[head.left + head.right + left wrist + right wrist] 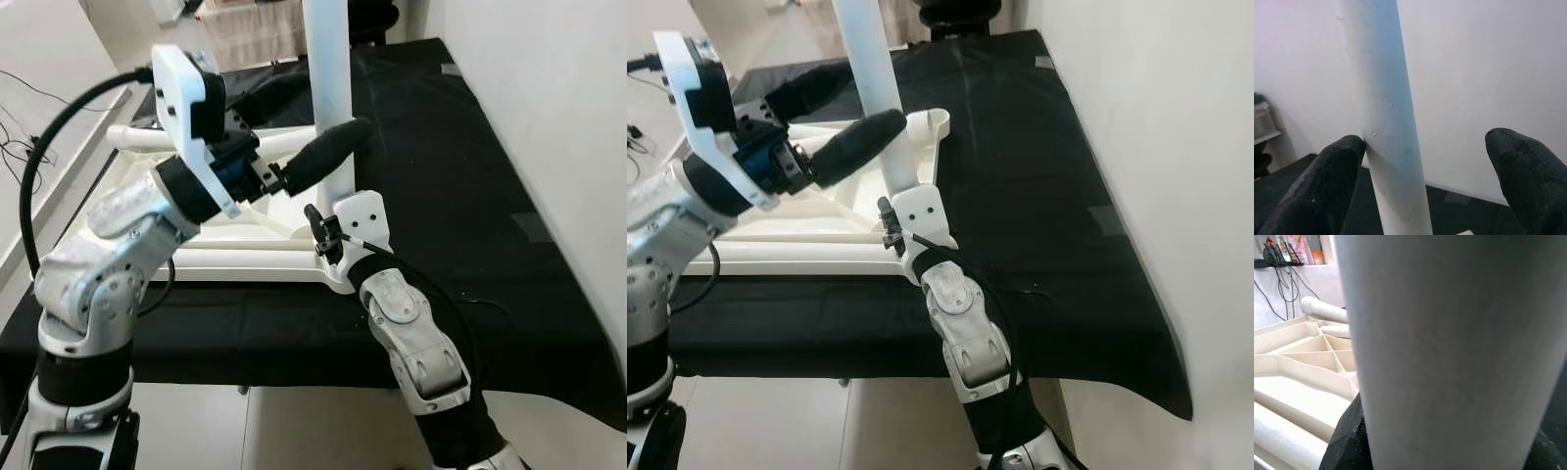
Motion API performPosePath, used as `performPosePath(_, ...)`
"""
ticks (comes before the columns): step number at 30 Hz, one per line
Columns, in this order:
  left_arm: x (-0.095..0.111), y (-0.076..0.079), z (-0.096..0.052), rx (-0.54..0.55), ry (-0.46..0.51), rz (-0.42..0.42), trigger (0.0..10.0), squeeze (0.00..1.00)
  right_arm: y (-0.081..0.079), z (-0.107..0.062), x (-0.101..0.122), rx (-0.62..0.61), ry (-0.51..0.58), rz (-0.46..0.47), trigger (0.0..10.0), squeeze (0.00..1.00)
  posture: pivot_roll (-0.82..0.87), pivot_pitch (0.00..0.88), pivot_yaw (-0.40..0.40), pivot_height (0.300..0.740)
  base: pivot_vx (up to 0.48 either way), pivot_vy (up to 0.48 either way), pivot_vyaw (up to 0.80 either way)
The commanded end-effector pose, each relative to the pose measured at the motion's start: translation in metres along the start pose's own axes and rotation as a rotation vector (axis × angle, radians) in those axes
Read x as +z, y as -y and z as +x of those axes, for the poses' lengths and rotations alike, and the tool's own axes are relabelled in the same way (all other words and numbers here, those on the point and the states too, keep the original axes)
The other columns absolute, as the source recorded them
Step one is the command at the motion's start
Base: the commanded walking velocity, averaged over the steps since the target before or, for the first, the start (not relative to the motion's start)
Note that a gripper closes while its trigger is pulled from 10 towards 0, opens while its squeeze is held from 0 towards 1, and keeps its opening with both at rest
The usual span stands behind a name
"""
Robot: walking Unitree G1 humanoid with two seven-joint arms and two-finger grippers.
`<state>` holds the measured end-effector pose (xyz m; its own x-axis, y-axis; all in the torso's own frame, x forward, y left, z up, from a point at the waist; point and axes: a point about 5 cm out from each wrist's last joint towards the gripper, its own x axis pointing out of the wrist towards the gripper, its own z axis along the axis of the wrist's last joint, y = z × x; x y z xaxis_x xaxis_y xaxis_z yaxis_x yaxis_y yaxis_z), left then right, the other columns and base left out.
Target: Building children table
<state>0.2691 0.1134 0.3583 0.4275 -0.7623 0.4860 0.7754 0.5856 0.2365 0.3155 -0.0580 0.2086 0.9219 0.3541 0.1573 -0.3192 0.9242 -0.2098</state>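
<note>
The white table top [245, 264] lies upside down on a black-covered platform, its ribbed underside facing up. A white table leg [328, 59] stands upright at its near right corner. My left gripper [867, 98] is open at mid height of the leg, straddling it. In the left wrist view one finger [1327, 186] touches the leg [1386, 122] and the other stands apart. My right gripper [1449, 445] is shut on the leg's base, black pads on both sides of the leg [1449, 333]. Its white wrist mount [361, 220] sits against the corner.
Another white leg [147, 137] lies across the far side of the underside. Black cloth [451, 157] stretches bare to the right, up to a white wall [558, 98]. Cables hang against a wall at the left [20, 137]. The platform's front edge [294, 377] is close to me.
</note>
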Motion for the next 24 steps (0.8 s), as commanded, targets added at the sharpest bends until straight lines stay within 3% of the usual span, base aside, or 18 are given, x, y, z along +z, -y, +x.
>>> performPosePath(1, 0.007, -0.006, 0.005, 0.007, 0.008, 0.008, 10.0, 1.0, -0.018, -0.004, -0.026, 0.079, -0.121, 0.033, 10.0, 0.0, 0.03, 0.163, 0.132, 0.74, 0.0, 0.0, 0.0)
performPosePath(6, 0.001, -0.02, 0.015, 0.094, -0.032, 0.02, 10.0, 1.0, -0.02, -0.003, -0.025, 0.092, -0.118, 0.032, 10.0, 0.0, 0.02, 0.16, 0.135, 0.74, 0.0, 0.0, 0.0)
performPosePath(7, -0.003, -0.023, 0.017, 0.117, -0.048, 0.017, 10.0, 0.0, -0.02, -0.003, -0.024, 0.094, -0.116, 0.031, 10.0, 0.0, 0.02, 0.161, 0.136, 0.74, 0.0, 0.0, 0.0)
performPosePath(9, -0.005, -0.025, 0.018, 0.126, -0.057, 0.013, 10.0, 0.0, -0.02, -0.003, -0.024, 0.095, -0.115, 0.031, 10.0, 0.0, 0.02, 0.161, 0.136, 0.74, 0.0, 0.0, 0.0)
performPosePath(14, -0.029, -0.022, 0.025, 0.095, -0.116, -0.129, 10.0, 0.0, -0.019, -0.002, -0.021, 0.101, -0.11, 0.03, 10.0, 0.0, 0.01, 0.173, 0.142, 0.74, 0.0, 0.0, 0.0)
performPosePath(15, -0.033, -0.02, 0.026, 0.085, -0.127, -0.145, 9.1, 0.0, -0.02, -0.002, -0.021, 0.102, -0.111, 0.03, 10.0, 0.0, 0.01, 0.173, 0.142, 0.74, 0.0, 0.0, 0.0)
performPosePath(16, -0.037, -0.018, 0.027, 0.078, -0.133, -0.159, 2.7, 0.0, -0.02, -0.002, -0.021, 0.103, -0.111, 0.031, 10.0, 0.0, 0.01, 0.174, 0.142, 0.74, 0.0, 0.0, 0.0)
performPosePath(17, -0.038, -0.017, 0.028, 0.075, -0.135, -0.164, 2.7, 0.0, -0.02, -0.002, -0.021, 0.104, -0.111, 0.031, 10.0, 0.0, 0.01, 0.174, 0.142, 0.74, 0.0, 0.0, 0.0)
performPosePath(18, -0.039, -0.016, 0.028, 0.074, -0.134, -0.169, 0.0, 0.0, -0.02, -0.002, -0.021, 0.104, -0.112, 0.031, 10.0, 0.0, 0.01, 0.179, 0.144, 0.74, 0.0, 0.0, 0.0)
performPosePath(24, -0.04, -0.015, 0.03, 0.067, -0.124, -0.186, 0.0, 0.0, -0.018, -0.001, -0.021, 0.102, -0.116, 0.028, 10.0, 0.0, 0.01, 0.184, 0.144, 0.74, 0.0, 0.0, 0.0)
